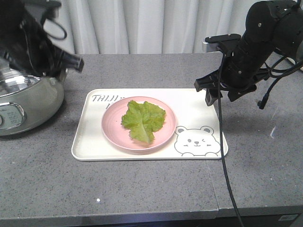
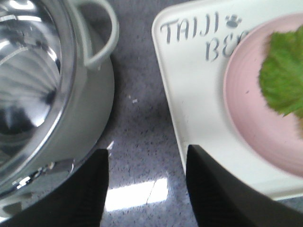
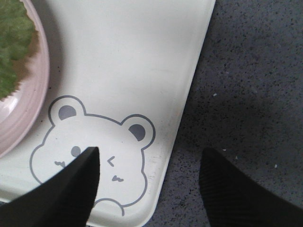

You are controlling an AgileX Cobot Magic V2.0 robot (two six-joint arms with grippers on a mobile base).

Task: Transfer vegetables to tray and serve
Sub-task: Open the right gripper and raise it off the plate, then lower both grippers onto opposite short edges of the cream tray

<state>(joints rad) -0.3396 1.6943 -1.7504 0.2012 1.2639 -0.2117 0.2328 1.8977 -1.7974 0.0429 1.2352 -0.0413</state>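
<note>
The green lettuce leaf (image 1: pixel 142 118) lies on a round pink plate (image 1: pixel 113 128) that stands on the cream tray (image 1: pixel 92 139) with the bear drawing. My left gripper (image 2: pixel 146 153) is open and empty, held above the counter between the pot and the tray's left edge (image 2: pixel 189 71); the leaf (image 2: pixel 284 75) is at that view's right. My right gripper (image 3: pixel 150 150) is open and empty, hovering over the tray's right rim (image 3: pixel 189 94), one finger over the bear, the other over the counter. In the front view it (image 1: pixel 206 92) is above the tray's right edge.
A steel pot (image 1: pixel 28 99) with a pale green body and loop handle (image 2: pixel 102 33) stands left of the tray. A black cable (image 1: pixel 225 156) hangs from the right arm across the counter. A seam (image 1: pixel 213 189) splits the grey counter at right.
</note>
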